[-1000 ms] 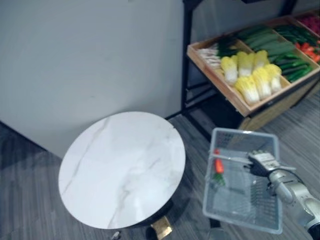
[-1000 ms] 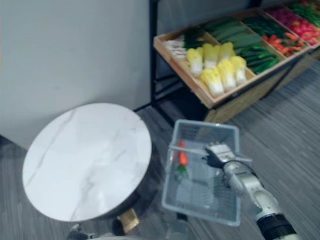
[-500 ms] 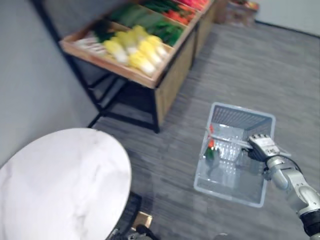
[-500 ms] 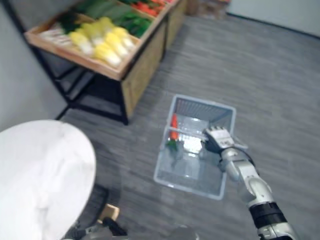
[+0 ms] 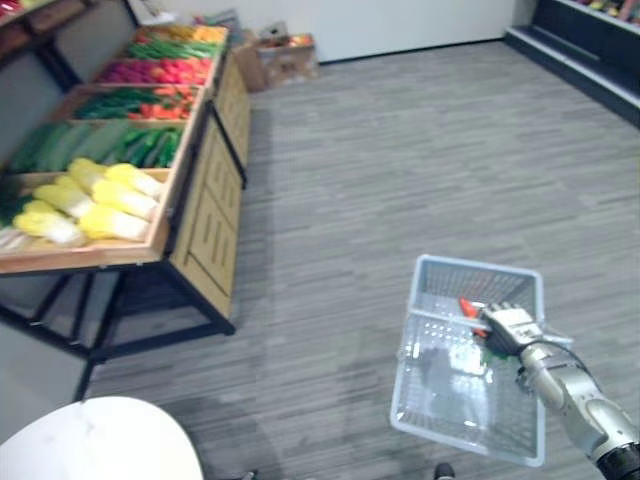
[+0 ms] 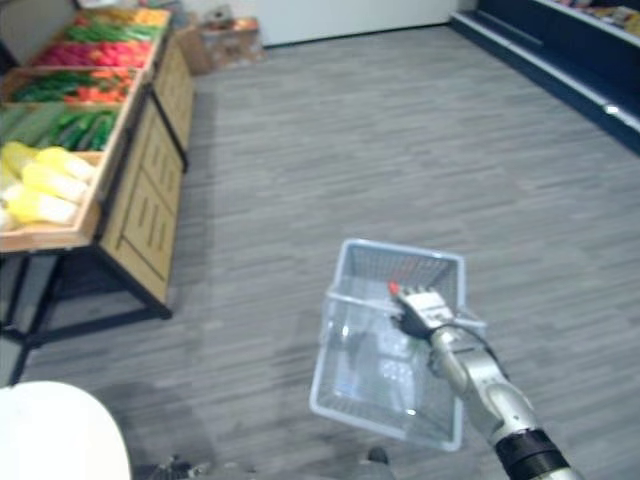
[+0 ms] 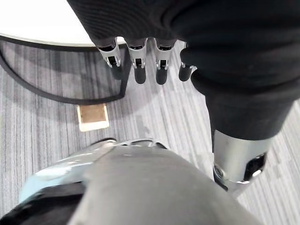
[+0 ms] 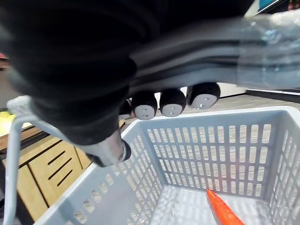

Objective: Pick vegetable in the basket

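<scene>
A pale grey plastic basket (image 5: 478,264) hangs over the floor from my right hand (image 5: 510,328), whose fingers are curled round its handle (image 8: 262,61). An orange carrot (image 5: 468,306) with green leaves lies inside, toward the far end and just beside the hand; the right wrist view shows the carrot (image 8: 224,211) on the mesh bottom. My left hand (image 7: 136,61) hangs at my side with relaxed fingers and holds nothing.
A wooden vegetable stand (image 5: 195,160) runs along the left, with yellow cabbages (image 5: 90,205), cucumbers and red produce. A white round table (image 5: 90,440) is at the lower left. Cardboard boxes (image 5: 280,60) stand at the back, and a dark shelf (image 5: 590,40) at the far right.
The whole picture has swung: the stand is now at the left and the table in the lower-left corner. The basket stays in my right hand, and the carrot now lies nearer the hand.
</scene>
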Robot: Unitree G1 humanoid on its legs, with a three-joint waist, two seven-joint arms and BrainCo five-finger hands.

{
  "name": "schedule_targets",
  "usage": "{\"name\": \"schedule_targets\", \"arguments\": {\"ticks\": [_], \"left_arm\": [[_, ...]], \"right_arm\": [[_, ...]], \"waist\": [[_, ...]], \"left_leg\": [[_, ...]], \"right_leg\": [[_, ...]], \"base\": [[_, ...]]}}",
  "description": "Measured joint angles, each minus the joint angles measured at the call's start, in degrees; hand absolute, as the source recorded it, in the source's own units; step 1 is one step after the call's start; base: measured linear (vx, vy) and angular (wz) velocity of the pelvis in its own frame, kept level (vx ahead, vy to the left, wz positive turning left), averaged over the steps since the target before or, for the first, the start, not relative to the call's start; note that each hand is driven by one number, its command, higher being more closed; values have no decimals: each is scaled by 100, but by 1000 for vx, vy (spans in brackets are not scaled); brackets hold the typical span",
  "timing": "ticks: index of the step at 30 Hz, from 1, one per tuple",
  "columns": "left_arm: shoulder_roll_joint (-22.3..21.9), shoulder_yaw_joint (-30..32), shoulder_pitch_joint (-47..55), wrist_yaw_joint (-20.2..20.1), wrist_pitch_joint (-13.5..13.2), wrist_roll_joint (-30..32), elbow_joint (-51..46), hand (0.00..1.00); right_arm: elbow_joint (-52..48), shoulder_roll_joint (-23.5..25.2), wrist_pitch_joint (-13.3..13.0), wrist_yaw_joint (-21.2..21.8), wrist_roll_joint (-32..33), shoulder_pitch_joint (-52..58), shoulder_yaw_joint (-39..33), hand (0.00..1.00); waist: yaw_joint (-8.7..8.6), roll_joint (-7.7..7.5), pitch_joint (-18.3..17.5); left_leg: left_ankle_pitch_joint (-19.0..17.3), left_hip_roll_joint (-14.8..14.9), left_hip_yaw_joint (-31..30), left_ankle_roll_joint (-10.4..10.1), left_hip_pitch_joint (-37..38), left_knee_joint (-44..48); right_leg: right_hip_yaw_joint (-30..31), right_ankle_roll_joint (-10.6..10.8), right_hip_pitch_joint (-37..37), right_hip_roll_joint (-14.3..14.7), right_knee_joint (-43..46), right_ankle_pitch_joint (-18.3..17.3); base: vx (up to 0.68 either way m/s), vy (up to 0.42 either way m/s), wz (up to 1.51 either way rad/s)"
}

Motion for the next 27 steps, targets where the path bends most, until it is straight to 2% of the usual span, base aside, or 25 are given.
{"name": "schedule_targets", "arguments": {"ticks": [2,3,5,7,10,12,14,15,16,17,18,19,20,21,22,23,24,25,27], "left_arm": [[-9,101,-129,31,-5,0,-3,0],[-21,107,-167,74,-6,0,-4,0],[-98,104,-144,105,-7,1,-4,0],[-133,101,-125,126,-8,1,-6,0],[-132,88,-118,126,-11,1,-8,0],[-123,88,-113,128,-7,0,-7,0],[-49,82,-107,128,-3,0,-15,0],[5,77,-105,134,-4,-2,-15,0],[42,59,-99,136,-4,-2,-27,0],[95,2,-100,158,-5,0,-28,0],[105,-28,-78,177,-3,1,-28,0],[124,-30,-77,177,-2,0,-28,0],[209,-30,-77,174,0,0,-83,0],[267,-32,-64,178,47,2,-123,0],[322,-31,-66,180,91,3,-121,0],[373,-28,-58,186,122,2,-123,0],[379,-21,-64,186,123,1,-125,0],[383,-11,-99,189,127,1,-124,0],[377,12,-125,192,128,3,-152,0]], "right_arm": [[13,-20,-57,3,39,-175,18,100],[73,-20,-69,4,41,-302,38,100],[172,-22,-76,7,97,-401,186,100],[269,-22,-146,8,111,-457,395,100],[299,-18,-206,26,109,-467,537,100],[338,-10,-122,49,105,-466,537,100],[434,80,20,60,91,-441,504,100],[459,175,79,75,84,-329,386,100],[470,233,119,78,84,-242,316,100],[493,356,191,94,72,-75,170,100],[517,479,256,108,28,14,135,100],[516,557,263,109,16,51,107,100],[518,735,274,98,-19,93,-13,100],[509,919,256,79,-19,55,-230,100],[507,968,238,69,-17,57,-290,100],[502,1008,229,22,-13,76,-326,100],[493,1006,226,-3,-13,69,-331,100],[473,1008,224,-12,-13,61,-354,100],[502,1005,231,-14,-12,3,-385,100]], "waist": [[17,-30,96],[28,31,193],[63,149,212],[120,181,218],[175,123,253],[216,101,260],[325,-52,280],[322,-144,266],[321,-218,273],[322,-256,283],[319,-322,308],[319,-311,307],[321,-384,352],[325,-468,430],[304,-517,434],[284,-546,431],[285,-543,433],[283,-525,439],[279,-470,466]], "left_leg": [[0,-112,-4,-1,-151,-134],[1,-132,-21,-1,-165,-128],[0,-130,-47,0,-147,-128],[0,-93,-67,0,-92,-142],[-28,-78,-255,-30,21,-341],[-231,-87,-404,-46,17,-337],[-462,-169,-461,46,-106,-80],[-627,-260,-606,135,-275,155],[-703,-348,-698,168,-293,241],[-804,-435,-872,244,-273,295],[-863,-495,-1022,321,-256,341],[-880,-528,-1081,357,-225,349],[-886,-617,-1298,491,-87,327],[-917,-671,-1497,616,80,321],[-947,-695,-1632,664,149,310],[-992,-698,-1874,719,271,257],[-1011,-704,-1961,736,320,213],[-1038,-731,-2144,765,384,134],[-1049,-744,-2434,731,455,42]], "right_leg": [[-8,99,-19,-46,-381,443],[-15,122,-23,-61,-384,524],[-33,130,10,-40,-382,532],[-33,129,53,28,-381,533],[-44,132,70,99,-382,531],[-63,151,65,106,-380,498],[-71,247,-98,-71,3,227],[-173,326,-215,-218,423,4],[-245,376,-224,-351,609,-56],[-336,426,-359,-536,1354,-151],[-280,226,-824,-718,2484,-19],[-137,-72,-1068,-778,3018,159],[303,-596,-1486,-836,3984,660],[660,-420,-1788,-755,4734,478],[701,-429,-1847,-664,4972,193],[673,-513,-1889,-437,5013,-219],[582,-502,-1934,-352,4864,-351],[367,-515,-2000,-264,4277,-398],[239,-379,-2033,-137,2851,-303]], "base": [[-1,47,3],[-25,40,8],[-12,4,3],[-9,-45,-9],[-35,-44,-4],[-52,31,1],[-46,116,14],[-24,213,46],[10,187,74],[23,179,77],[22,144,74],[55,238,71],[155,234,72],[190,185,81],[257,59,96],[211,9,88],[286,1,105],[304,-20,91],[422,-86,99]]}}
